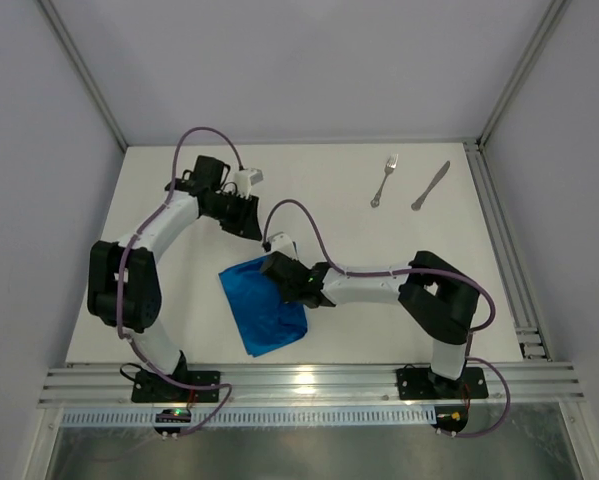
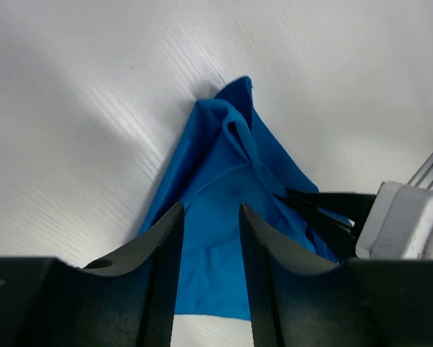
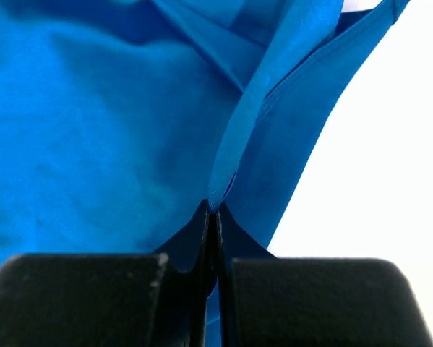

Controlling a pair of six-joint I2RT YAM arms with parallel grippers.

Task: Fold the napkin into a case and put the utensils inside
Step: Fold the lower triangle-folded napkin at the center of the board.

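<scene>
1. The bright blue, slightly shiny soft cloth napkin (image 1: 262,310) lies folded and mostly flat on the white table (image 1: 379,330), near the front edge and between the two arm bases
2. The right gripper (image 3: 211,210) is at the far side of the napkin; its black fingers are pressed together and clamp a raised fold of the cloth
3. The left gripper (image 2: 210,213) is near the napkin's far edge, its fingers apart with nothing between them; it seems not to touch the cloth, but the top view is too small to be sure
4. The small silver metal fork (image 1: 384,180) and the slim silver metal knife (image 1: 430,186) lie near each other, not touching, at the far right of the table, well apart from the napkin
</scene>
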